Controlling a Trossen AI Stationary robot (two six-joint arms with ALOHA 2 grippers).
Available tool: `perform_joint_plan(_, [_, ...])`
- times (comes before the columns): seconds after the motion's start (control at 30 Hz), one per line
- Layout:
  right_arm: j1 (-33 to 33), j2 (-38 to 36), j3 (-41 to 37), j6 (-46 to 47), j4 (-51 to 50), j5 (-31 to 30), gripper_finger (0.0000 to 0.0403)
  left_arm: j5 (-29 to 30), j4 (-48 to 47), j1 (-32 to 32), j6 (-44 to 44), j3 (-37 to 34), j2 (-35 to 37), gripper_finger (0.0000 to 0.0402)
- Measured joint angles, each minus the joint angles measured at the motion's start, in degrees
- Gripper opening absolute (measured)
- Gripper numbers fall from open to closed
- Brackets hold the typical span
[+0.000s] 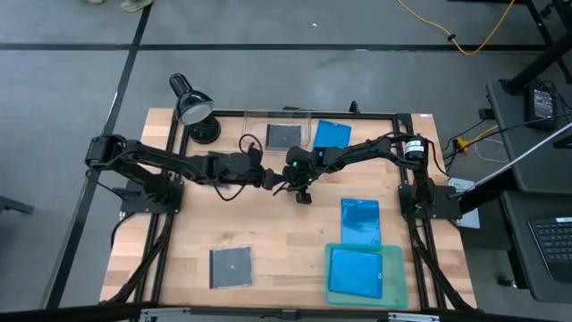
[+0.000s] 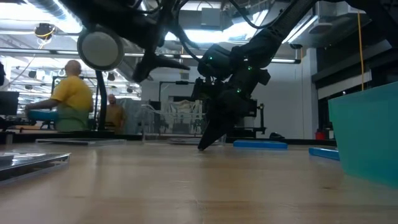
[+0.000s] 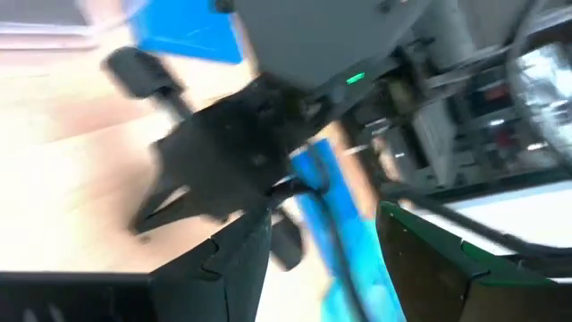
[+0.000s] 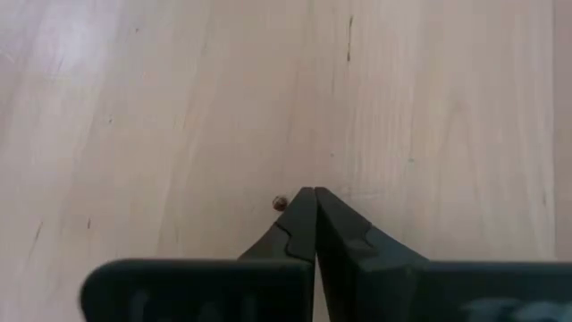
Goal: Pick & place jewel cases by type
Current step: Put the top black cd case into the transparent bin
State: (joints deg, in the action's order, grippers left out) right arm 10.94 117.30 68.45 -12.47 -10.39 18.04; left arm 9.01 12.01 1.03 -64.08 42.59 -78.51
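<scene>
In the high view, both grippers meet over the table's middle. My left gripper (image 1: 271,177) (image 3: 322,215) is open and empty, facing my right gripper (image 1: 302,195) (image 2: 203,147) (image 4: 315,190), which is shut and points down at bare wood. Three blue jewel cases lie flat: one near the far edge (image 1: 332,134), one right of centre (image 1: 360,219), one inside the teal tray (image 1: 356,271). One grey square case (image 1: 282,136) lies in the clear bin; another (image 1: 231,266) lies near the near edge. A third grey case lies mostly hidden under my left arm.
A desk lamp (image 1: 192,107) stands at the far left corner. The clear bin (image 1: 259,116) sits at the far edge and the teal tray (image 1: 393,279) (image 2: 367,130) at the near right. Bare wood spreads across the near middle. People show in the room behind.
</scene>
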Motion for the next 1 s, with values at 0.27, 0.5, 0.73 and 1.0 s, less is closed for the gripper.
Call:
perform_joint_plan(0.27, [0.0, 0.0, 0.0, 0.1, -0.1, 0.0, 0.0007, 6.0, -27.6, -1.6, -3.3, -0.1, -0.2, 0.0154])
perform_joint_plan(0.5, [0.0, 0.0, 0.0, 0.1, -0.1, 0.1, 0.0007, 14.4, -45.1, -4.7, -7.2, -0.1, -0.3, 0.0023])
perform_joint_plan(0.73, [0.0, 0.0, -0.1, 0.1, -0.2, 0.1, 0.0007, 15.8, -62.6, -7.4, -16.1, -0.2, -0.5, 0.0001])
perform_joint_plan(1.0, [0.2, 0.0, -0.1, -0.2, -0.1, 1.1, 0.0007, 17.5, -69.6, -8.7, -22.2, -0.2, -1.5, 0.0001])
